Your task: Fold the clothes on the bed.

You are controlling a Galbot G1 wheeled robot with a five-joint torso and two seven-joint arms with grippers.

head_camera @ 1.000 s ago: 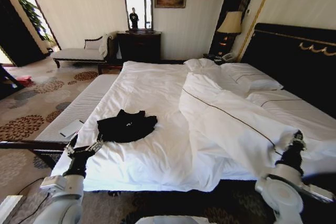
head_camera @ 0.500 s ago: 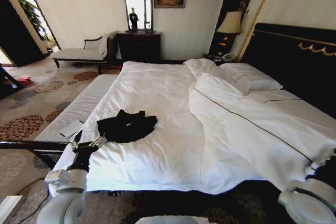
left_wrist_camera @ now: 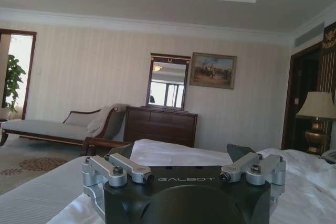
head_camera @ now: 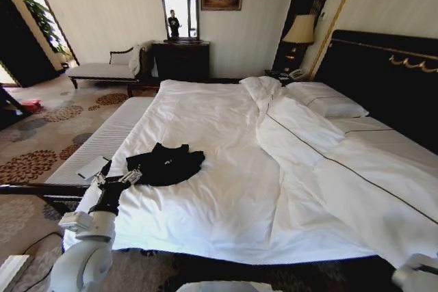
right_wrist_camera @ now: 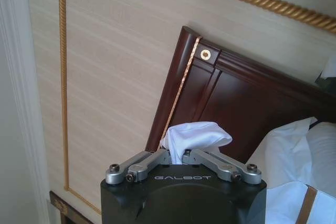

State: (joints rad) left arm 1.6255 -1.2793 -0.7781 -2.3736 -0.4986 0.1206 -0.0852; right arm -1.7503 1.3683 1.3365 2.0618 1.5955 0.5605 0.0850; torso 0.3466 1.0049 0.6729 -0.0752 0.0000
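You had the black T-shirt (head_camera: 165, 164) lying crumpled on the white sheet (head_camera: 205, 128) of the bed (head_camera: 226, 210), towards the foot end on the robot's left side, not yet spread or folded. White lettering was not legible from the head view.

Left pincer (head_camera: 118, 181): low at the bed's foot corner, just short of the shirt's near edge, not touching it. In the left wrist view its fingers (left_wrist_camera: 125, 168) stood apart, nothing between them.

Right pincer (right_wrist_camera: 176, 157): in the right wrist view the jaws were clamped together on a bunch of white duvet fabric (right_wrist_camera: 197, 134), with the dark headboard (right_wrist_camera: 226, 98) behind. In the head view the duvet (head_camera: 342, 169) lay drawn over to the robot's right side of the bed, leaving bare sheet around the shirt.

Assessment: prep step, i.e. clearing the duvet so there's flat room to work; folding proper not begun. Next move, in my judgement, calls for letting the duvet go clear of the shirt, then bringing both pincers to the garment to flatten it out, front up, sleeves spread. Risk: soft fabric may bunch, or sheet may get pinched along w/ the shirt.
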